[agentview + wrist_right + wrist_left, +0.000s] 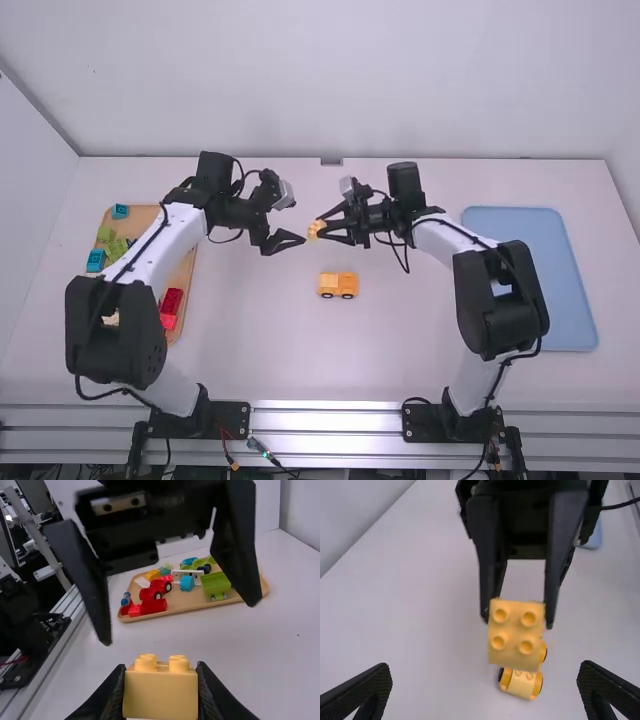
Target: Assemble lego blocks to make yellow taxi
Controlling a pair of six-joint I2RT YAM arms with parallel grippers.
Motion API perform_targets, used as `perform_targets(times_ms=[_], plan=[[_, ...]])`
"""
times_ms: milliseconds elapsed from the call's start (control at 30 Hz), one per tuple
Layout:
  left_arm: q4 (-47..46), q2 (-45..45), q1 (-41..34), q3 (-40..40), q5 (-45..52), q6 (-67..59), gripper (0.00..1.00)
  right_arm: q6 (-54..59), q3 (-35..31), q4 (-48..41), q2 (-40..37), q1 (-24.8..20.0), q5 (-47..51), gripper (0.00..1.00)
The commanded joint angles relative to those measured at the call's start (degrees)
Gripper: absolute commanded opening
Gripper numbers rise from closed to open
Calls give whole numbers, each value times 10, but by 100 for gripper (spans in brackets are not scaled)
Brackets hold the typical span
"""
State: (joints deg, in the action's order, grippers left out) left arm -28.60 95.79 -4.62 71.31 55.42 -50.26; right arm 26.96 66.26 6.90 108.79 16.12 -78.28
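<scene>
Above the table's middle, my right gripper (326, 230) is shut on a yellow block (316, 229). The right wrist view shows that block (161, 692) between the fingertips of my right gripper (161, 690), studs upward. Facing it from the left, a short gap away, is my left gripper (288, 240). In the left wrist view my left gripper (485, 692) stands wide open, nothing between its fingers, and the yellow block (515, 633) turns its four studs to the camera. A yellow wheeled vehicle piece (338, 285) rests on the table, partly hidden behind the block in the left wrist view.
A wooden tray (181, 290) at the left holds red, green and blue pieces, partly under the left arm. Those pieces also appear on the tray (200, 600) in the right wrist view. A blue tray (530, 270) lies at the right, beside the right arm.
</scene>
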Motion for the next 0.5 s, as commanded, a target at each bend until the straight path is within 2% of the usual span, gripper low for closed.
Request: perform_targets(times_ms=[0,267,467], plan=[[4,31,1,6,57,-20,99,27,4,-6,5,0,-14,4],[-17,61,0,6,122,-43,99,45,4,-14,5,0,-14,4],[-31,61,-14,6,125,-61,99,46,4,-17,5,5,-14,4]])
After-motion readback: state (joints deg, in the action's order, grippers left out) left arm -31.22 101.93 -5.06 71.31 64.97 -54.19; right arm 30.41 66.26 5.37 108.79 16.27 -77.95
